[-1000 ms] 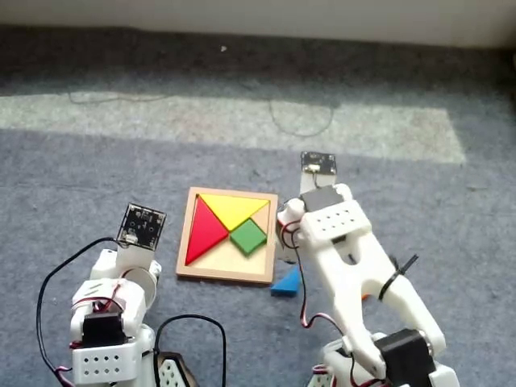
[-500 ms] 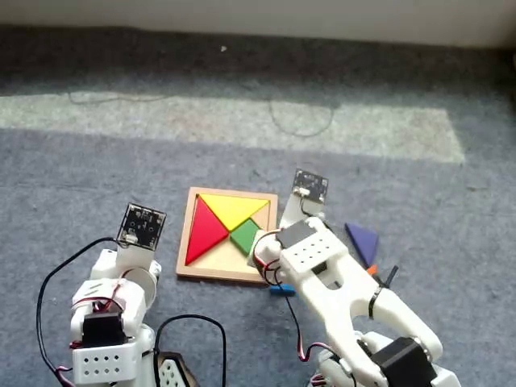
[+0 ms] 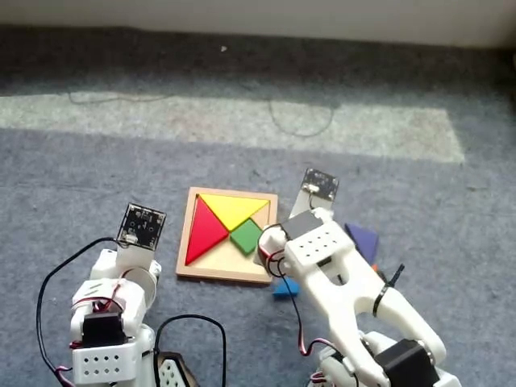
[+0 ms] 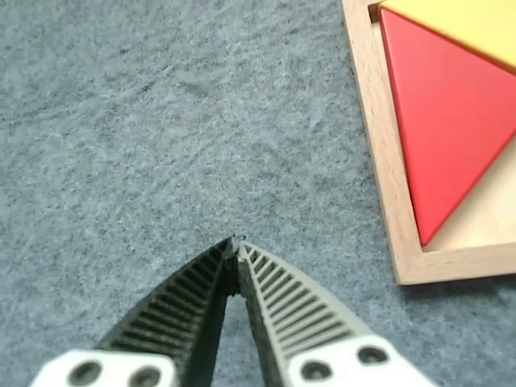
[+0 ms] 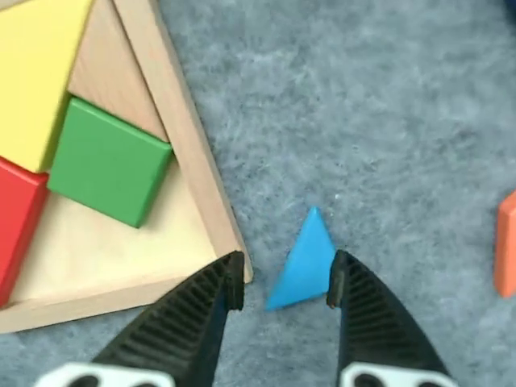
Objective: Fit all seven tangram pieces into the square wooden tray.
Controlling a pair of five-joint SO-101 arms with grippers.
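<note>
Blue triangle (image 5: 305,262) now lies inside the half-open right tool (image 5: 286,278), which has swung slightly off the tray (image 5: 179,121).

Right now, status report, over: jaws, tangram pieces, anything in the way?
Left jaws shut over carpet. Right jaws open, straddling blue triangle. Tray corner crowds one jaw.

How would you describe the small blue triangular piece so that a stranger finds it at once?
Find the square wooden tray on the grey carpet. Just outside its corner nearest the right arm, the small blue triangular piece lies flat on the carpet, within the open right gripper. It is the only bright blue piece, and the loose one closest to the tray.
</note>
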